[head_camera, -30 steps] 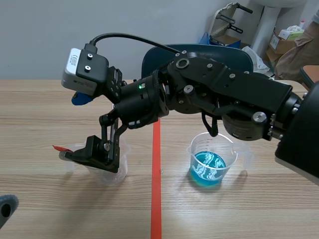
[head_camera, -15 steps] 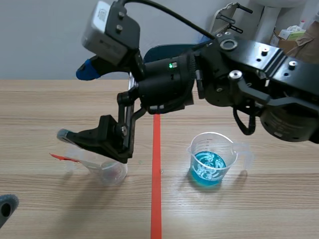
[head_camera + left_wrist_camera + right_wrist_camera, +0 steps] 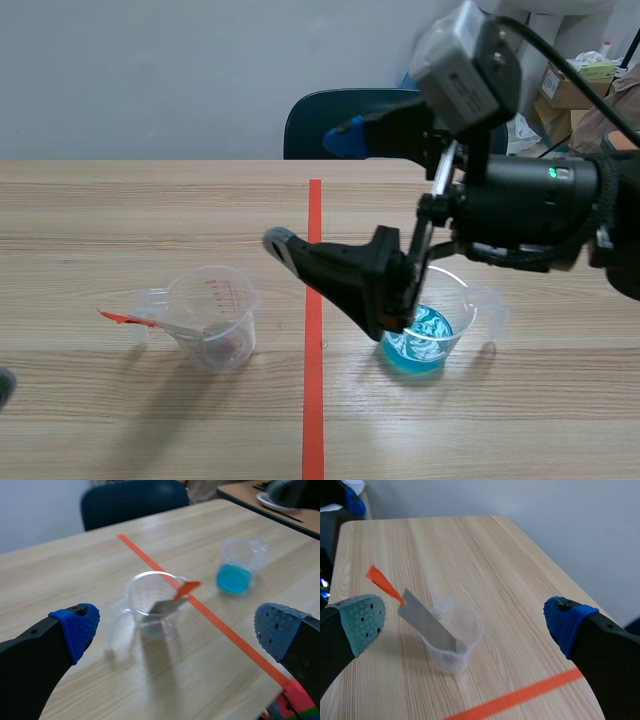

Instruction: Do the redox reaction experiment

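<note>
Surveying the scene view: the right gripper (image 3: 307, 190) hangs raised, fingers spread and grasping nothing, at 11 o'clock of the blue-liquid beaker (image 3: 425, 325). The clear beaker (image 3: 212, 318), at 9 o'clock of that one, holds a leaning metal strip (image 3: 185, 327) with an orange-red tip. The left gripper (image 3: 177, 627), likewise spread and empty, faces both beakers. Only its own wrist view shows both its pads. Of the two beakers, the right wrist view takes in the clear one alone.

Scene view faces across the table (image 3: 120, 210); both wrist views overlook the clear beaker (image 3: 225, 300)
</note>
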